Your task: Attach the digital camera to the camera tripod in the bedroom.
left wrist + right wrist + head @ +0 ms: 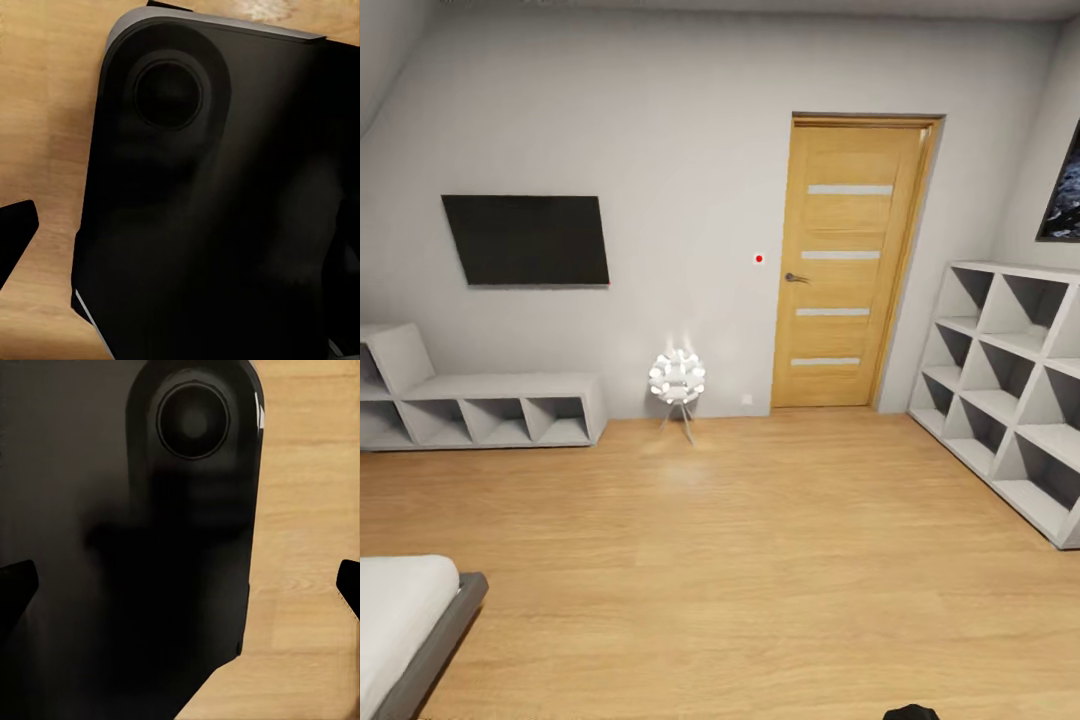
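Floor (760, 580) of the bedroom stretched from the head camera to the door (850, 260); lamp (678, 380) stood left of it, bed (410, 620) nearer. Neither camera nor tripod was visible, so no bearing could be judged. Both wrist views showed dark robot body (225, 210) over planks; finger tips at the edges suggested spread jaws, but I could not tell.

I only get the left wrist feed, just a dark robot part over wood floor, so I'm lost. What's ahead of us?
Observer: A closed wooden door in the far wall, slightly right.
Operator: Anything to our left?
Observer: A bed corner, near left.
Operator: And the right gripper?
Observer: The right gripper is open, with its fingertips far apart.
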`<state>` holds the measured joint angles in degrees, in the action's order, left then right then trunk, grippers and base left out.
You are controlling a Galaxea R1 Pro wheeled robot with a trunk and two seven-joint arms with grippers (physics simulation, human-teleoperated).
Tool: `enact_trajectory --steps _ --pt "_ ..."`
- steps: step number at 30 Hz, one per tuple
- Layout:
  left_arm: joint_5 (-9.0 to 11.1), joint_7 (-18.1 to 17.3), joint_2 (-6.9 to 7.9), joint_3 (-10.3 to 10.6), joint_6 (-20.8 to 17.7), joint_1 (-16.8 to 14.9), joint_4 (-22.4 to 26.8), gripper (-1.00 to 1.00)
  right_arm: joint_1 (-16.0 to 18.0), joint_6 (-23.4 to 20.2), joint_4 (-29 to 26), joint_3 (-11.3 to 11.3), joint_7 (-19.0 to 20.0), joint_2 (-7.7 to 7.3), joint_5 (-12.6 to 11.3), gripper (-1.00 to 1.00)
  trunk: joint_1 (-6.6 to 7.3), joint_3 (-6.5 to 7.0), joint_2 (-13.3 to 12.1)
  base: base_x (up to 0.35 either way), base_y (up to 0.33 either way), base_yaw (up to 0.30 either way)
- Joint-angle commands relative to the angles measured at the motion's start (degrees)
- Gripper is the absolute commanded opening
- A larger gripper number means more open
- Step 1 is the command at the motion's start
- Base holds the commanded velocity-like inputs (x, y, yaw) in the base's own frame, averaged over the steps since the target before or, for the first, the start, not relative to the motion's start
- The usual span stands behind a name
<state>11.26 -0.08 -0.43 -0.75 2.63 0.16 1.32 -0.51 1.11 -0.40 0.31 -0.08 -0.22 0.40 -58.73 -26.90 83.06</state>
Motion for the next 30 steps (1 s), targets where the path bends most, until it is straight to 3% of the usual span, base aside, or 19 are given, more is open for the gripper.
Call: enact_trajectory --steps 1,11,30 --pt "0.32 -0.01 -0.03 -0.05 0.09 0.02 0.04 1.00 -0.02 0.13 -0.04 0.01 -0.01 -0.01 0.04 1.00 0.00 -0.03 0.02 0.000 0.000 0.068" --pt "0.26 -0.01 0.05 0.05 0.08 0.02 0.06 1.00 -0.02 0.14 -0.04 0.03 -0.01 -0.04 0.04 1.00 0.00 -0.03 0.02 0.076 0.000 0.021" --pt "0.34 -0.01 -0.01 0.22 -0.08 0.02 -0.01 1.00 -0.02 0.28 -0.04 0.04 -0.01 -0.05 0.13 1.00 0.00 -0.03 0.02 0.308 0.000 0.001"
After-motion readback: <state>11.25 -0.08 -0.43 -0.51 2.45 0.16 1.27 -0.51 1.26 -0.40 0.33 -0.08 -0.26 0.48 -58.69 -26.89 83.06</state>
